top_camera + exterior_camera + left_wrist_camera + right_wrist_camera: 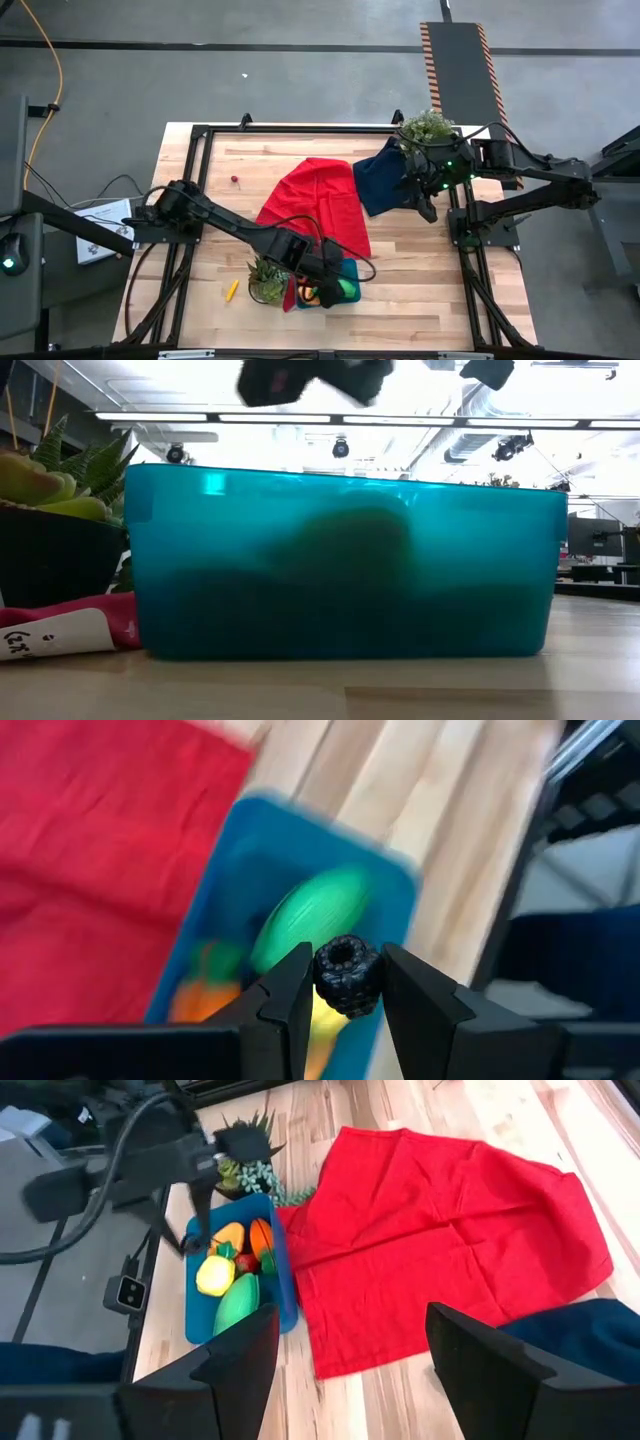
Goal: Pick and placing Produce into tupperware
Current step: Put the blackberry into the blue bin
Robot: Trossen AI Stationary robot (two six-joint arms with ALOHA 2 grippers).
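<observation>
- We see the left gripper pinching a small dark blackberry between its fingers, directly above the tupperware.
- We find the tupperware at the table's near edge; a green oval, yellow piece and orange carrot lie inside.
- Its borders: a potted plant just beside one end, a red cloth along its far side, bare wood on the other end.
- We note the right gripper at the far right, fingers spread and empty, near a navy cloth.
</observation>
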